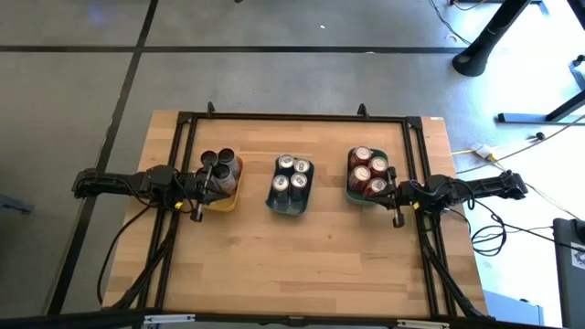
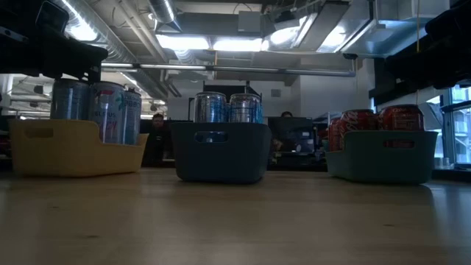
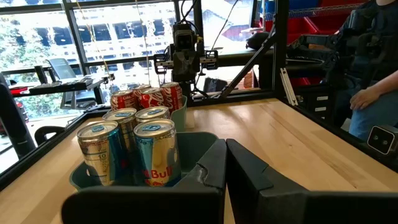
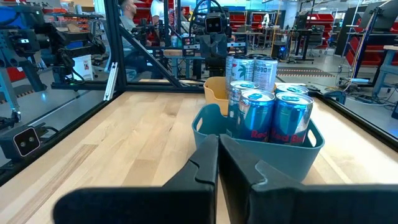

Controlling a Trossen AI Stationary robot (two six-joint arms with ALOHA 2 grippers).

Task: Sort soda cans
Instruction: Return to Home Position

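Three trays stand in a row across the table. The yellow tray [image 1: 224, 202] on the left holds pale cans [image 1: 219, 165], which stand upright in it. The grey-blue tray [image 1: 285, 208] in the middle holds silver cans [image 1: 292, 175]. The teal tray [image 1: 351, 194] on the right holds red cans [image 1: 369, 172]. My left gripper [image 1: 218, 185] [image 3: 226, 163] hangs shut over the yellow tray's near side and points at the middle tray. My right gripper [image 1: 391, 192] [image 4: 219, 158] is shut at the teal tray's near right side and also points at the middle tray.
A black frame [image 1: 292, 119] runs around the table's far and side edges. Bare wood [image 1: 302, 265] fills the near half of the table. A person [image 3: 373, 68] sits beyond the table's near side in the left wrist view, and another person [image 4: 127, 9] shows far off in the right wrist view.
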